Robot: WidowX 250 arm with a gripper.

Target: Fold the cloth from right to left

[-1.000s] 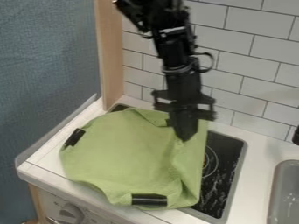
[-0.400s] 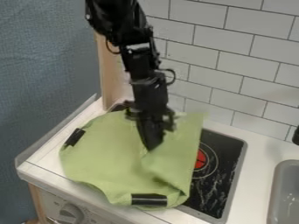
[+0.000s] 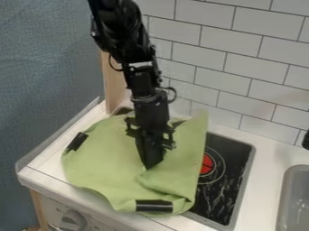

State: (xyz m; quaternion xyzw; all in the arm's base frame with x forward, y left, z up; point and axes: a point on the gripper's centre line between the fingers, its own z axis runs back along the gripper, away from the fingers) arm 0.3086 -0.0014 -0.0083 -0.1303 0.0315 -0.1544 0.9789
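The green cloth lies over the left part of the stove, with dark patches at its left edge and its front edge. Its right side is lifted and partly doubled over toward the middle, making a raised flap whose upper corner stands near the wall. My gripper points down at the middle of the cloth, its tip against the fabric beside the flap. Whether cloth is held between the fingertips is hidden.
The black stove top with a red burner mark is exposed right of the cloth. A grey sink is set in the counter at the right. White tiles rise behind, and a wooden post stands at the back left.
My gripper has moved left and lower, from the cloth's right part to its middle. The cloth's right side has shifted left, uncovering the red burner mark.
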